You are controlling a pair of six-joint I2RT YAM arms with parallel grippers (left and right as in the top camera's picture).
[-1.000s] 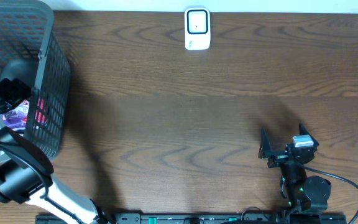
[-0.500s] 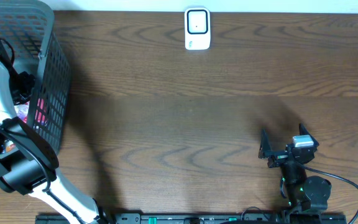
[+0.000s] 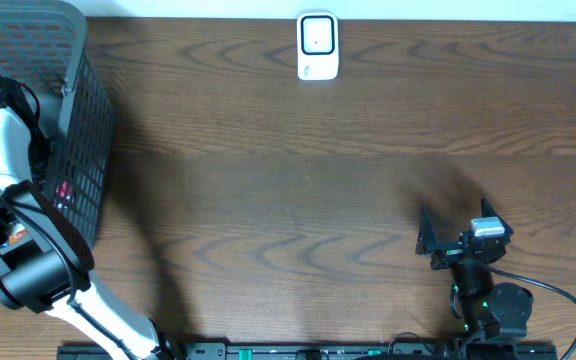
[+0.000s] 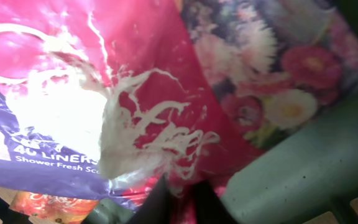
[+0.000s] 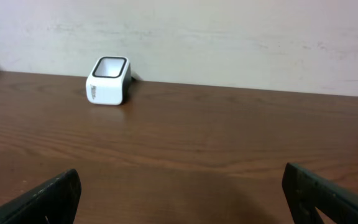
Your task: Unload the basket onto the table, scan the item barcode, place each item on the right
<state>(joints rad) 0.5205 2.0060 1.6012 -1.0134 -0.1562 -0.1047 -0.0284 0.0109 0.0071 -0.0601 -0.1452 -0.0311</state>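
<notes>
From overhead you cannot see your left hand [image 4: 178, 190] at all: the left arm [image 3: 3, 130] reaches into the dark mesh basket [image 3: 83, 130] at the far left corner of the tabletop [image 3: 298, 200], and the arm and the basket wall cover it. Only a sliver of pink shows through the mesh. The left wrist view fills that gap. There the two dark fingers have come together at the lower edge of the picture, pinching a fold of the pink and purple liner pack [image 4: 104, 93], so the hand is closed on that pack. The pack's print is only partly readable, with a white splash and a few words about liners and a shower-fresh scent, and you cannot find any barcode on the side that shows. The flowers beside the pink are part of the same pack's print, cut off by the frame, and a scrap of orange wrapper [image 4: 42, 202] peeks out underneath, too little to name. Your right hand [image 3: 426, 238] rests low over the near right of the tabletop with its fingers spread wide and nothing between them. The white scanner [image 3: 317, 46] stands at the far edge, well apart from both hands.
</notes>
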